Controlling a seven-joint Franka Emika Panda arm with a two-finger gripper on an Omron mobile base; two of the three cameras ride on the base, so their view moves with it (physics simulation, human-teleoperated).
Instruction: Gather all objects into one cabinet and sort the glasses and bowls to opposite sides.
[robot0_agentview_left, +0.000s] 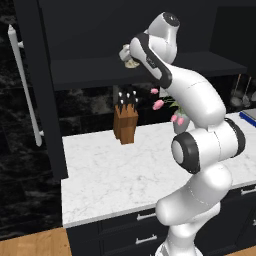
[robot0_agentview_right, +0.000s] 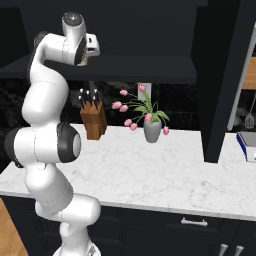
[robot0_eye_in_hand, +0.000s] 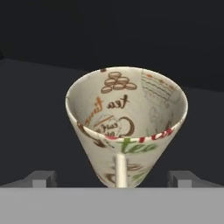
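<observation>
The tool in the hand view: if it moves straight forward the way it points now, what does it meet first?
Most likely the cream mug, which sits directly ahead between the open tool fingertips, handle toward the camera. How far ahead it stands is unclear.

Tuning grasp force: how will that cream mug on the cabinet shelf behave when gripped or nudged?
The mug looks rigid and glazed, so likely slippery. It flares wide above a narrow base, so a push near the rim may tip it. The thin handle seems fragile.
</observation>
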